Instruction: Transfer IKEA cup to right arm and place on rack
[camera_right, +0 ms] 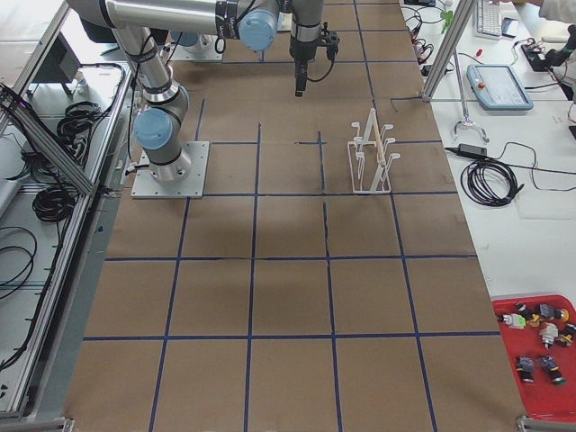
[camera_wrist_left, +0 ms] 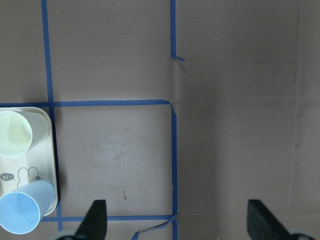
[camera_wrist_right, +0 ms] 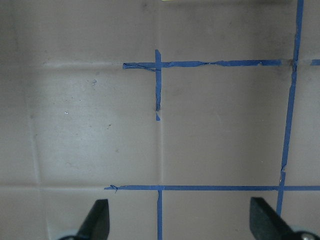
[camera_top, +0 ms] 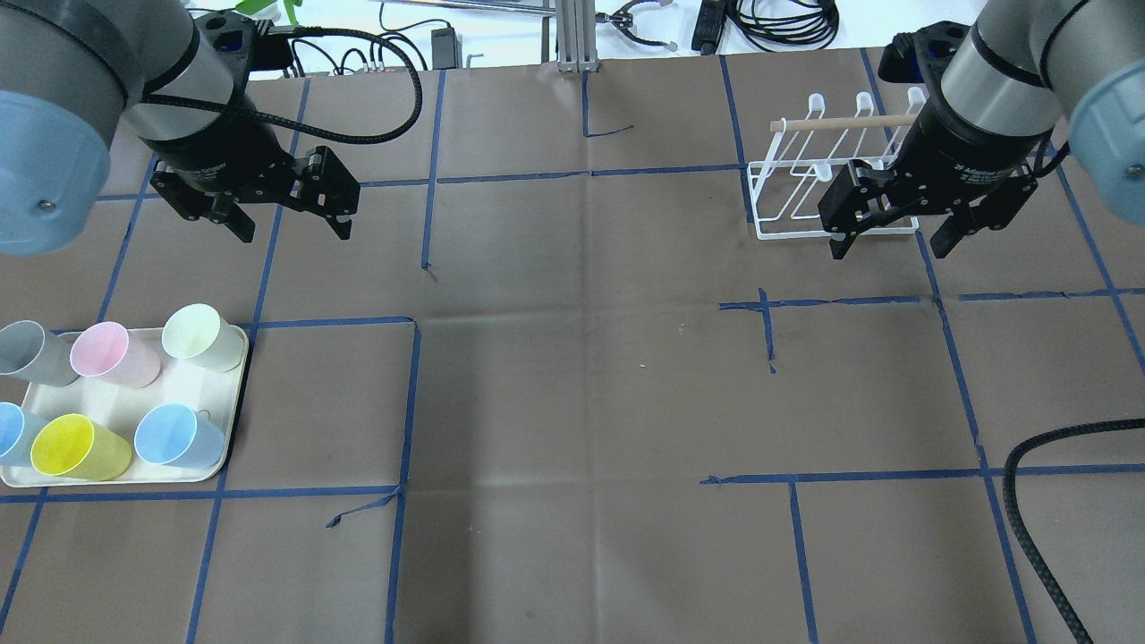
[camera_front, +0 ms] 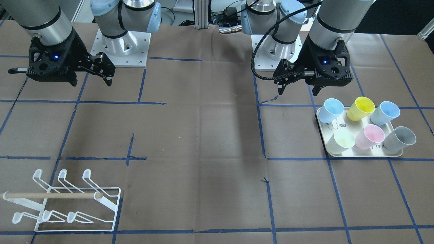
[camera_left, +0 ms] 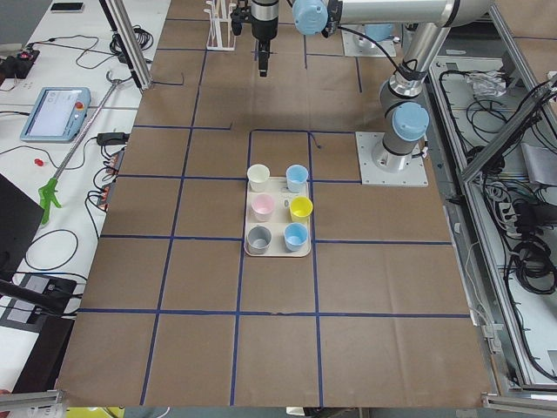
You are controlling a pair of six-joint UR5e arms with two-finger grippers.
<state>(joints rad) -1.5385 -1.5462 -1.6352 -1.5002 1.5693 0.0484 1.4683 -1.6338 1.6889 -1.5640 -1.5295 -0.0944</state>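
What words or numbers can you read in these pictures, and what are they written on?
"hi~": in a little speech bubble next to a bunny drawing on the tray, seen from the left wrist.
Grey print along the tray's near edge in the front-facing view: too blurred to read.
White print on the body of the right gripper in the overhead view: too small to read for sure.

Silver-grey left arm [camera_top: 107, 54] and right arm [camera_top: 1002, 80], pale blue joint caps [camera_top: 36, 170], braided black cable [camera_top: 418, 89].
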